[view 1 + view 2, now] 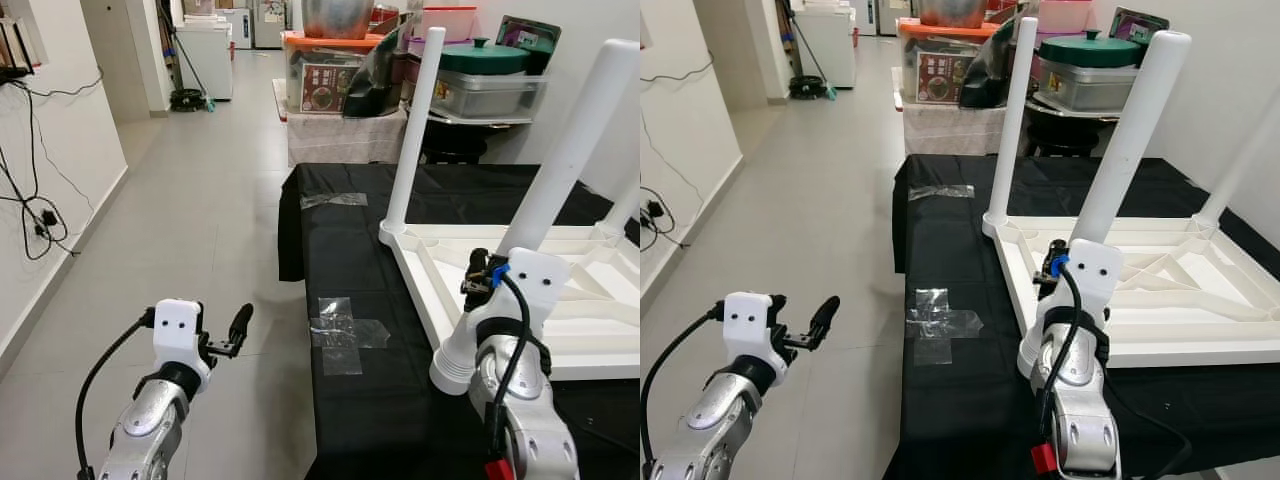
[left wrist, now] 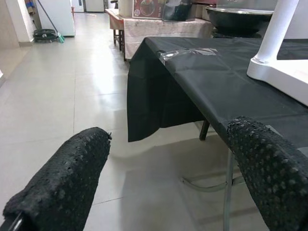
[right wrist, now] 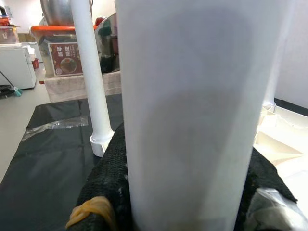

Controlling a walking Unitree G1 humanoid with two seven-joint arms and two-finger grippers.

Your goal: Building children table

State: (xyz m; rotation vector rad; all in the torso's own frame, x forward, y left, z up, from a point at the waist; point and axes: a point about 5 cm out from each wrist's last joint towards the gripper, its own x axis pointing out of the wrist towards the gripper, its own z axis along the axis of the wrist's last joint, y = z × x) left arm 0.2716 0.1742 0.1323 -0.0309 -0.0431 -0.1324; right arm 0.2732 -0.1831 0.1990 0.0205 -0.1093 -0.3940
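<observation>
A white children's table lies upside down on a black-clothed table. One white leg stands upright at its far left corner. Another leg shows at the right edge. My right gripper is shut on a third white leg, which leans with its ringed foot at the near left corner. In the right wrist view this leg sits between the black fingers. My left gripper is open over the floor, left of the black table, with nothing between its fingers.
Clear tape patches are stuck on the black cloth near its left edge. Storage boxes and pots are stacked behind the table. Cables hang on the left wall. Tiled floor stretches to the left.
</observation>
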